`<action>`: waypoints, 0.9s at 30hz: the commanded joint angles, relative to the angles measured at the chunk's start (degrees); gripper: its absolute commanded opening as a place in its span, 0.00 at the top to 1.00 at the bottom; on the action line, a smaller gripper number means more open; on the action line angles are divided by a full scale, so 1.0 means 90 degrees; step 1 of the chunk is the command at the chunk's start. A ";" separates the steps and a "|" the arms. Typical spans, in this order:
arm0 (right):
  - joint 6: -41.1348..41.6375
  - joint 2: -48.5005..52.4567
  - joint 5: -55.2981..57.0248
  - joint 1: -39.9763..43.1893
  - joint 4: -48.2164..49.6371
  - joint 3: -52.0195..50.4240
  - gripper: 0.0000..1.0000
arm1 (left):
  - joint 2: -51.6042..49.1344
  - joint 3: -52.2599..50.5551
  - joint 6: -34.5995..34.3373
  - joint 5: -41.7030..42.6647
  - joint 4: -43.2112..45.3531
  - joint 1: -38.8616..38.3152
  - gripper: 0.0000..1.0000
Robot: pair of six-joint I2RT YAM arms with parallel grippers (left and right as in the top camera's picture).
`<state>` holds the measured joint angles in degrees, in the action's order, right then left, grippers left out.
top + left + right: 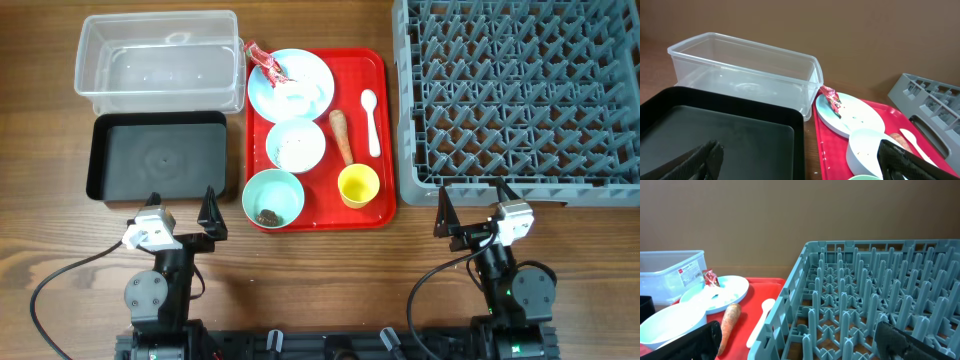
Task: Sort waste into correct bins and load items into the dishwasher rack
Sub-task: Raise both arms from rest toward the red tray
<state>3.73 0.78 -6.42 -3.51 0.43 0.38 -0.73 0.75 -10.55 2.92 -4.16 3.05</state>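
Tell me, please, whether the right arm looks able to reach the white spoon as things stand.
Probably yes: the white spoon lies at the right of the red tray, nothing on it. The rack stands close beside, so a reach from above looks best.

Illegible sticker on clear tub, nothing readable
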 commanded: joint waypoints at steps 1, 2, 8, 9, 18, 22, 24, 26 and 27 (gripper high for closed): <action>-0.0066 0.0002 -0.0102 -0.0032 0.0012 -0.0010 0.00 | 0.0063 -0.0044 0.0104 0.0049 -0.0002 -0.0036 0.00; -0.0068 0.0002 -0.0102 -0.0032 0.0012 -0.0010 0.00 | 0.0063 -0.0044 0.0104 0.0049 -0.0002 -0.0036 0.00; -0.0068 0.0002 -0.0102 -0.0032 0.0012 -0.0010 0.00 | 0.0063 -0.0044 0.0104 0.0049 -0.0002 -0.0036 0.00; -0.0063 0.0002 -0.0102 -0.0032 0.0012 -0.0010 0.01 | 0.0063 -0.0044 0.0104 0.0049 -0.0002 -0.0036 0.00; -0.0041 0.0002 -0.0085 -0.0032 0.0151 -0.0010 0.00 | 0.0063 -0.0044 0.0104 0.0049 0.0000 -0.0036 0.00; 0.0282 0.0002 -0.0158 -0.0032 0.0022 -0.0010 0.00 | 0.0063 -0.0044 0.0104 0.0051 0.0000 -0.0036 0.00; 0.0653 0.0002 -0.0372 -0.0032 0.0092 -0.0010 0.00 | 0.0063 -0.0044 0.0102 0.0051 0.0000 -0.0036 0.00; 0.0588 0.0002 -0.1030 -0.0032 0.0646 0.0007 0.00 | 0.0063 -0.0044 0.0104 0.0175 0.0216 -0.0036 0.00; 0.0585 0.0002 -0.1042 -0.0032 0.0692 0.0075 0.00 | 0.0061 -0.0041 0.0104 0.0204 0.0435 -0.0036 0.00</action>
<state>7.60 0.89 -11.09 -3.51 5.15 0.36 -0.73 0.67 -10.52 3.33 -3.36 3.05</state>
